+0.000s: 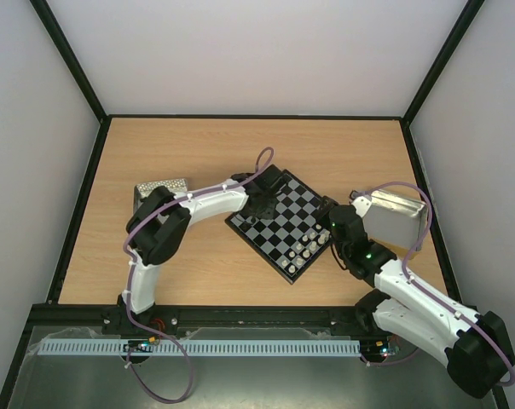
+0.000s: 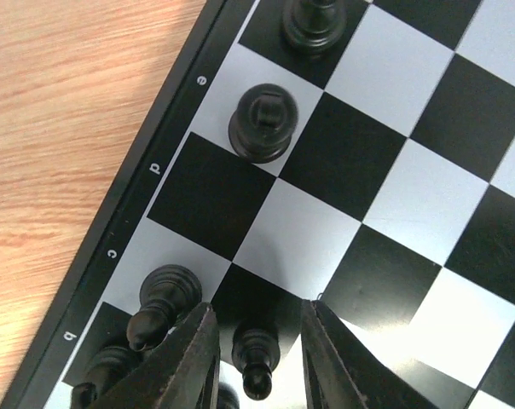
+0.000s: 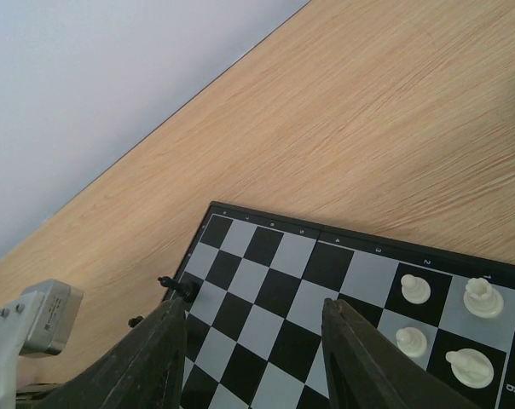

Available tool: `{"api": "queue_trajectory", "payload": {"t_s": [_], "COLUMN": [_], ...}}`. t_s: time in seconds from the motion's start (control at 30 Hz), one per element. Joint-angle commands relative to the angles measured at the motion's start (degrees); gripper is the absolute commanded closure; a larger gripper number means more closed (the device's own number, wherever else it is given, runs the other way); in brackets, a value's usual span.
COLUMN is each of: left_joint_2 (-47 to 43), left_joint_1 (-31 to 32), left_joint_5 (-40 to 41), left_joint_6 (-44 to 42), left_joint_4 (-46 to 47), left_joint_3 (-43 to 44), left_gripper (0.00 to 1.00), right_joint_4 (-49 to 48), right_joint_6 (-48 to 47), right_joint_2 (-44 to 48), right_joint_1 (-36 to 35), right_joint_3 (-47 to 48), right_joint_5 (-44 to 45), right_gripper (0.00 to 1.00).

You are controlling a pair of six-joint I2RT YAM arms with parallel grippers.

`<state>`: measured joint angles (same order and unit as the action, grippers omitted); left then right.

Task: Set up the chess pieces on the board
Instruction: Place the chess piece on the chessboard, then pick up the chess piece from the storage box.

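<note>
Left wrist — black piece (image 2: pixel 256 368) within left claw (image 2: pixel 260 308) (no contact)

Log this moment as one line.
left gripper: open, black pawn between fingers | right gripper: open, empty, at board

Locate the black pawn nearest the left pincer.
Left wrist view, bottom centre: the black pawn stands on the board between the parted fingers of the left pincer, just right of the black piece on the c edge square.
</note>
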<state>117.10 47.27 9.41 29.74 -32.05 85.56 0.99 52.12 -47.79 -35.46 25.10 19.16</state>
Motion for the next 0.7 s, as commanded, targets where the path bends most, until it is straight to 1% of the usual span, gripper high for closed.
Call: {"api": "queue_trajectory", "payload": {"t_s": [0.0, 0.17, 0.27, 0.37, 0.5, 0.6, 0.67], "left_joint_2": [-4.73, -12.64, -17.99, -23.45, -31.64, -36.89, -38.80], "left_joint_1": [-0.41, -2.13, -5.58, -11.64, -20.83, -27.73, -31.42], "left_joint_5": [-0.07, 1.90, 5.19, 6.88, 6.71, 5.23, 4.70], "left_joint_6": [-0.69, -0.22, 1.22, 3.86, 7.52, 10.32, 11.32], "left_joint_4": [-1.65, -0.97, 0.63, 3.25, 8.50, 12.30, 14.90], "left_joint_3": [1.52, -1.70, -6.92, -13.13, -23.60, -30.54, -34.47], "left_gripper": [0.69, 0.63, 0.58, 0.55, 0.53, 0.49, 0.46], "right_joint_4": [-0.81, -1.23, -1.62, -1.83, -2.09, -2.31, -2.31], "right_joint_6": [0.80, 0.75, 0.73, 0.45, 0.31, 0.48, 0.53], "right_joint_2": [-0.35, -0.83, -1.52, -2.54, -3.31, -3.49, -3.61], "right_joint_1": [0.29, 0.29, 0.22, 0.23, 0.29, 0.26, 0.24], "right_joint_3": [0.20, 0.20, 0.66, 1.42, 1.75, 1.64, 1.62], "right_joint_5": [0.76, 0.79, 0.65, 0.41, 0.15, -0.20, -0.33], "right_gripper": [0.57, 0.57, 0.57, 0.57, 0.57, 0.57, 0.57]}}
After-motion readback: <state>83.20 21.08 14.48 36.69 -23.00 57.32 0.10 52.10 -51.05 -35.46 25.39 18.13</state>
